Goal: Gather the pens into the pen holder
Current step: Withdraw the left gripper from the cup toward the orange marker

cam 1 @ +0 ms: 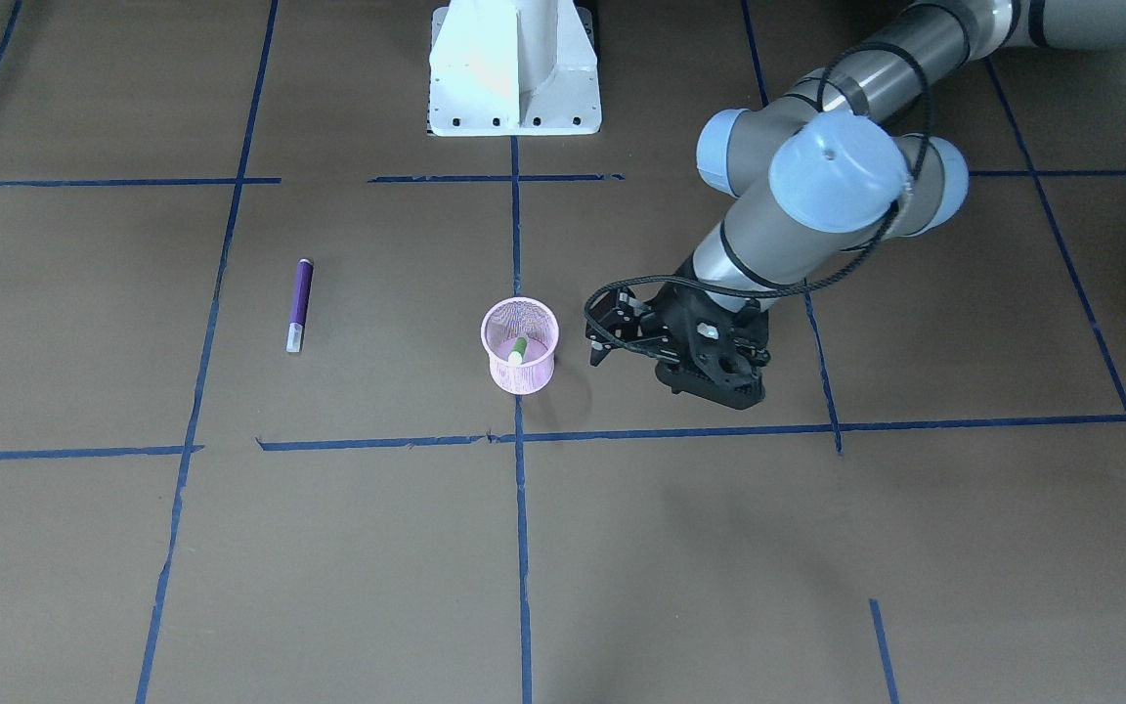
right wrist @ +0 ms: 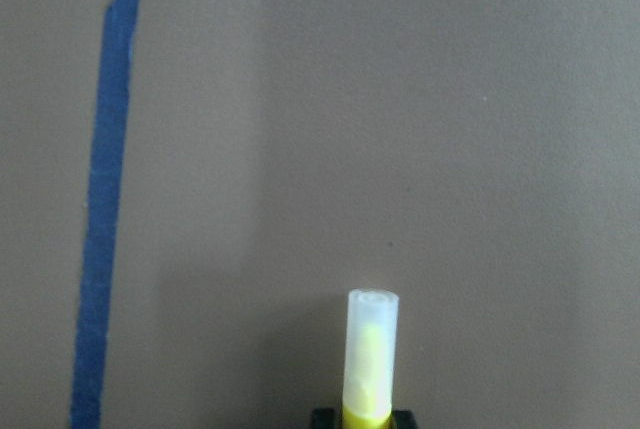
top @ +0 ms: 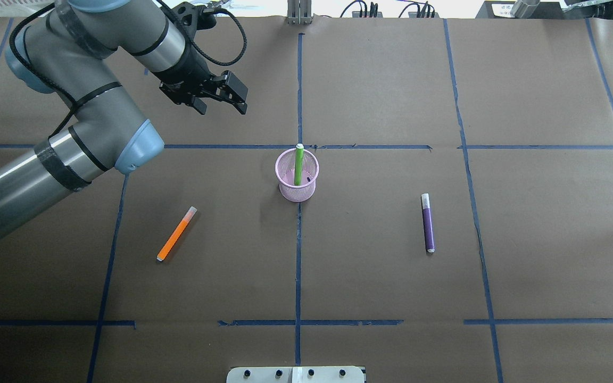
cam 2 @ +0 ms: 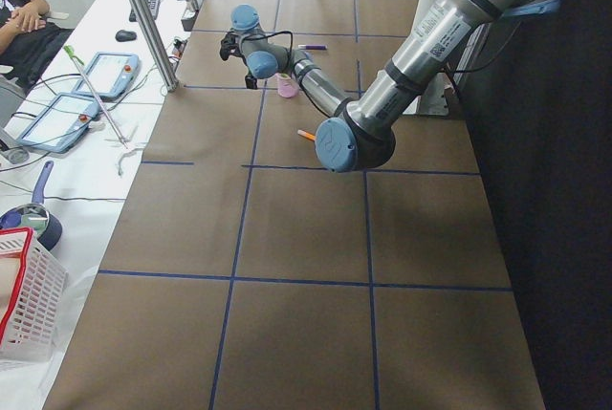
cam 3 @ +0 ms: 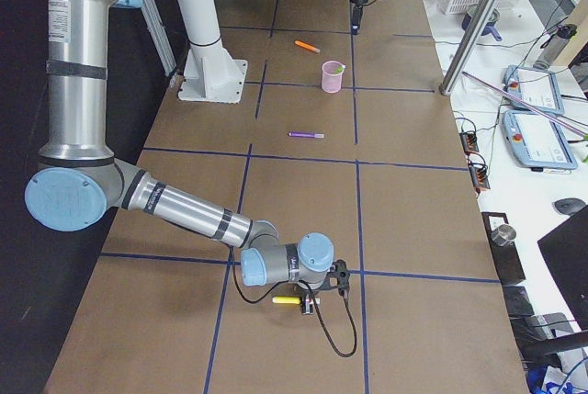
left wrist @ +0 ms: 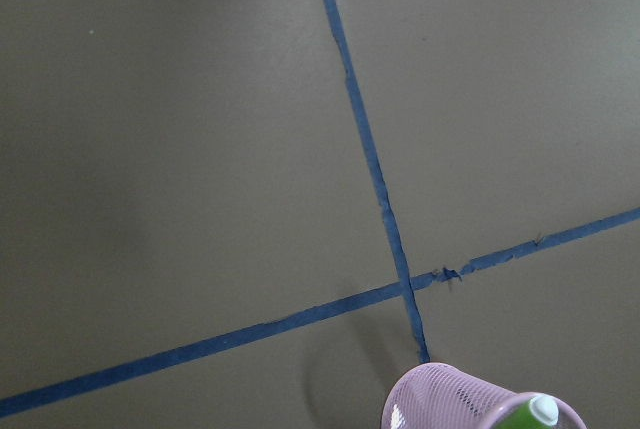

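The pink mesh pen holder (top: 285, 189) stands at the table's middle with a green pen (top: 299, 165) upright inside it. An orange pen (top: 176, 234) lies to its left and a purple pen (top: 428, 223) to its right. My left gripper (top: 222, 109) hovers open and empty beyond the holder, up and to the left of it. In the left wrist view the holder's rim (left wrist: 450, 399) and the green pen's top show. My right gripper (cam 3: 310, 302) is low over the table's far right end, closing on a yellow pen (right wrist: 370, 359) whose pale cap sticks out ahead.
Blue tape lines (top: 298, 239) grid the brown table. The white robot base (cam 1: 514, 68) stands at the robot's edge. Beyond the table's long side are a metal post (cam 2: 143, 18), tablets (cam 2: 105, 75), a white basket (cam 2: 24, 305) and a seated person (cam 2: 24, 18).
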`<control>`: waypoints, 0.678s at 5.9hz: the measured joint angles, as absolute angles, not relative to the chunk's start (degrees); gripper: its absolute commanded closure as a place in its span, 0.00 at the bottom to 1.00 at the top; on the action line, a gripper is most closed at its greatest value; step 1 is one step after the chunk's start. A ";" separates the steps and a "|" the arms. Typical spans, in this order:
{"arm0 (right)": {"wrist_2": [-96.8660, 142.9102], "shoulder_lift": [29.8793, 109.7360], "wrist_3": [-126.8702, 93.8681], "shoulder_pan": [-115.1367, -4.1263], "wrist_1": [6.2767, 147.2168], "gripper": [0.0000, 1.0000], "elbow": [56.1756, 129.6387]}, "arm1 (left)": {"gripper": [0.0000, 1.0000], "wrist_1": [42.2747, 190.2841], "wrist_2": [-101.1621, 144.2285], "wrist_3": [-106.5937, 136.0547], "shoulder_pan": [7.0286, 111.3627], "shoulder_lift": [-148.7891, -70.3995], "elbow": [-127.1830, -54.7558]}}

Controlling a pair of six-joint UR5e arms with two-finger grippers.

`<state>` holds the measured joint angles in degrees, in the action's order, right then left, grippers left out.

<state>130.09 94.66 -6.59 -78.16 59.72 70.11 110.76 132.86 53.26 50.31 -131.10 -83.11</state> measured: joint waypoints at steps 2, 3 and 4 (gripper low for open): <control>130.03 94.71 -6.59 -78.16 59.87 1.00 70.10 | 0.00 110.33 135.65 53.01 51.38 -129.15 -83.08; 130.06 94.56 -6.59 -78.16 59.79 1.00 70.32 | 0.00 110.11 136.52 52.55 51.76 -128.30 -83.06; 130.10 94.13 -6.59 -78.23 59.52 1.00 71.59 | 0.00 108.03 136.79 50.71 51.89 -127.66 -83.42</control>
<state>130.10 94.13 -6.59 -78.23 59.52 71.59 108.03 136.79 50.71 51.89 -127.66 -83.42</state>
